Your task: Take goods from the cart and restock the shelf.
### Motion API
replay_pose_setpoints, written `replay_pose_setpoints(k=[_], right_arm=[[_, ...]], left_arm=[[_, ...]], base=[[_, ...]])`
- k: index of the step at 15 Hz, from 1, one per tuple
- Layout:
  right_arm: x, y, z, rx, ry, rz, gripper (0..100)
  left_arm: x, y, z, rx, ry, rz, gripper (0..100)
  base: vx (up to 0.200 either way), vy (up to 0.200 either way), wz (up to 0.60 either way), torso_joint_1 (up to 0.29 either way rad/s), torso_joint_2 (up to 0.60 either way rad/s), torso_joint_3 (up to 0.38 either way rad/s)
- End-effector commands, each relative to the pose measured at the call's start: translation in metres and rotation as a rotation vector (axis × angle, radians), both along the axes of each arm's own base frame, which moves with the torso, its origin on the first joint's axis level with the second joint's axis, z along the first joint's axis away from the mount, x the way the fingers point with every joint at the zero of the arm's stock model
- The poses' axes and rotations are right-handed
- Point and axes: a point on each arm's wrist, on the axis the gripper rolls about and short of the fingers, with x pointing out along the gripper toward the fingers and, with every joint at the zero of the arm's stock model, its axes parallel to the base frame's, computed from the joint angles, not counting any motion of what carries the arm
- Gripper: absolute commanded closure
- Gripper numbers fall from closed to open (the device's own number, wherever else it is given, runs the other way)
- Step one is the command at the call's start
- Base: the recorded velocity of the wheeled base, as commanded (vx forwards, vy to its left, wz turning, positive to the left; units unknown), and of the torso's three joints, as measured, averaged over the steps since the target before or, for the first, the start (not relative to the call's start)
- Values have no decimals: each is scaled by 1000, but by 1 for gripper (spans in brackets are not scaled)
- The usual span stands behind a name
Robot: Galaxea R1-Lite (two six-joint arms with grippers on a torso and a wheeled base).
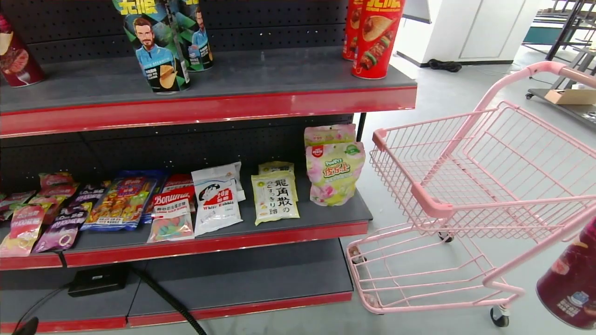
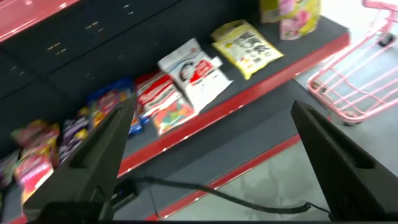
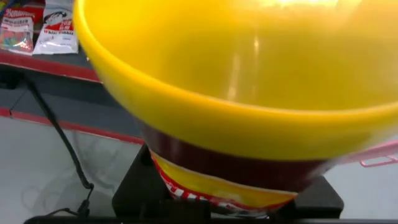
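Maroon can (image 1: 569, 279) is at the lower right of the head view, near the pink cart (image 1: 433, 204), clamped in the right claw (image 3: 227, 186). Left claw (image 2: 208, 118) gapes, empty. Risk: the tall can clips the top shelf (image 1: 279, 100) at its red lip, or topples the red cans (image 1: 377, 37) on placement.

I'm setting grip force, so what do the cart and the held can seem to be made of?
The cart: thin wire grid with a glossy pink coating, probably coated metal. The can: dark red printed tube, likely cardboard, though the print hides the base material. Its lid looks like smooth yellow plastic.
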Motion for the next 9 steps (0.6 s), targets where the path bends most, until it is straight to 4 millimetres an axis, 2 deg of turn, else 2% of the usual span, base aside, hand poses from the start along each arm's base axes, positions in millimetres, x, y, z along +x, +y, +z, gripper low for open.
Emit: replay_pose_setpoints(k=[1, 2, 4, 9], right_arm=[[1, 0, 0, -4, 3, 3, 100], [1, 1, 1, -3, 2, 4, 100], [1, 1, 2, -2, -3, 10, 100], [4, 2, 8, -8, -12, 26, 100]], left_arm=[[-2, 0, 0, -2, -9, 0, 0], [-2, 0, 0, -2, -9, 0, 0], [-2, 0, -1, -2, -9, 0, 0], [-2, 1, 0, -3, -12, 0, 0]], base=[[0, 0, 0, 0, 0, 0], [0, 0, 0, 0, 0, 0], [0, 0, 0, 51, -251, -205], [0, 0, 0, 107, -458, -349]])
